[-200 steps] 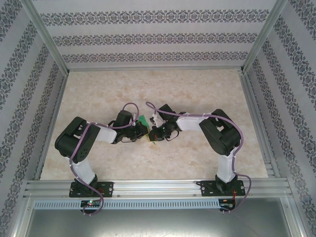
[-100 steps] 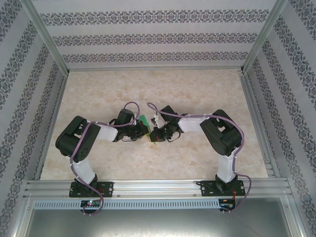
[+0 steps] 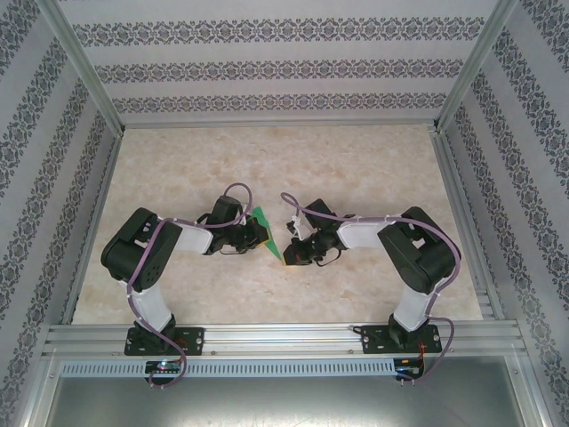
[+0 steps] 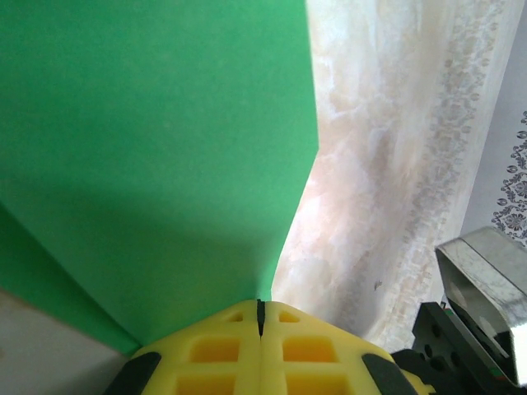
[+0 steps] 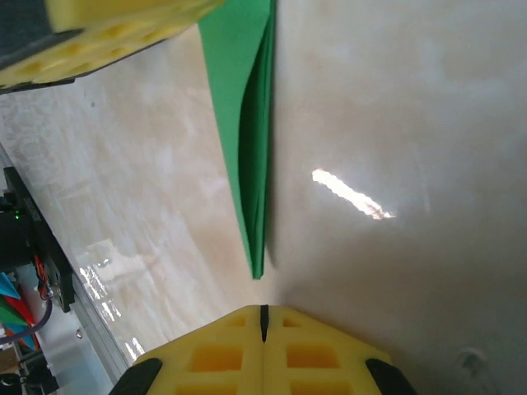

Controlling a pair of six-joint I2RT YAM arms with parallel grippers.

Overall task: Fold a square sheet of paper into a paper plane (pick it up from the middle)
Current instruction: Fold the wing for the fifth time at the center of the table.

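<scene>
The square sheet of paper [image 3: 272, 240] is bright green and folded into a narrow pointed wedge, like a paper plane. My left gripper [image 3: 262, 234] is shut on it. In the left wrist view the green paper [image 4: 156, 148] spreads up and left from my pinched yellow fingertips [image 4: 260, 306]. In the right wrist view the folded paper [image 5: 247, 123] runs down to a sharp tip just ahead of my right gripper [image 5: 263, 311], which is shut with nothing in it. My right gripper [image 3: 292, 257] sits at the paper's near tip in the top view.
The marble-patterned table [image 3: 356, 169] is walled by an aluminium frame [image 3: 267, 334] along the near edge. The left gripper's yellow fingers [image 5: 107, 33] show at the top left of the right wrist view. Both arm bases stand at the near rail.
My right gripper has drawn away to the right and nearer, out to the paper's tip. The green paper now shows as a longer pointed strip. The left gripper has stayed put.
</scene>
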